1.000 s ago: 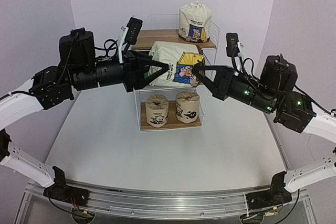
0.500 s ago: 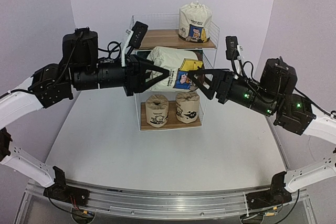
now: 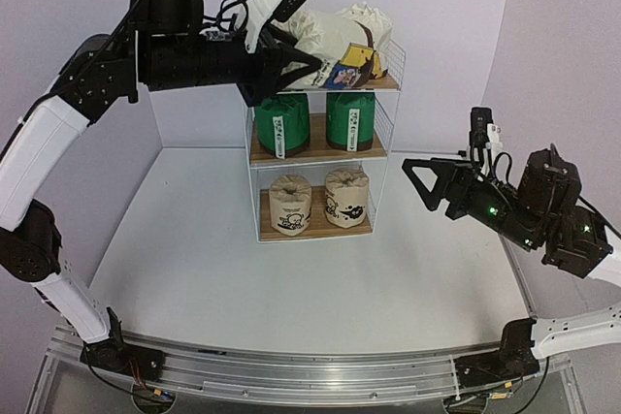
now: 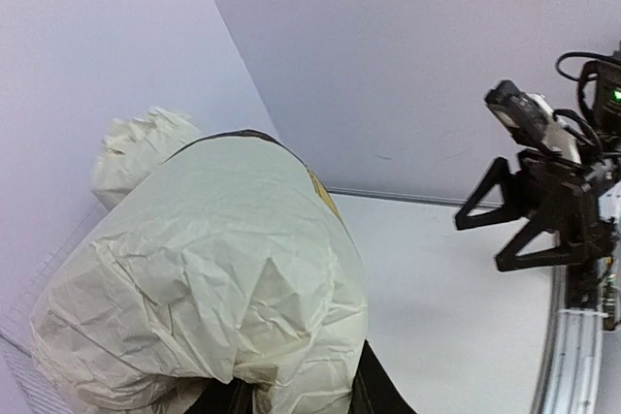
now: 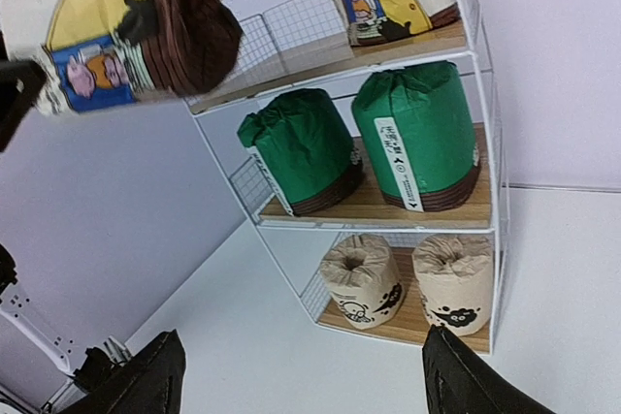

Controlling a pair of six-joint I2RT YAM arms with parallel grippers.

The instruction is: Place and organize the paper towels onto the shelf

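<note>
My left gripper (image 3: 315, 57) is raised to the level of the shelf's (image 3: 250, 191) top board, shut on a white paper towel roll with a blue-yellow label (image 3: 330, 41). That roll (image 4: 213, 278) fills the left wrist view, lying on its side. A second white roll (image 3: 374, 24) stands at the top right. Two green rolls (image 3: 283, 123) (image 3: 350, 118) sit on the middle board, and two beige printed rolls (image 3: 289, 206) (image 3: 346, 198) on the bottom one. My right gripper (image 3: 419, 186) hangs open and empty to the right of the shelf (image 5: 466, 206), facing it.
The shelf stands at the back of the white table (image 3: 291, 288), against the lilac walls. A metal rail (image 3: 310, 370) with the arm bases runs along the near edge. In the left wrist view the right gripper (image 4: 519, 210) shows far off over the table.
My right gripper let go of the white roll, opened and drew back to the right. My left arm lifted the roll from in front of the middle board up to the top board.
</note>
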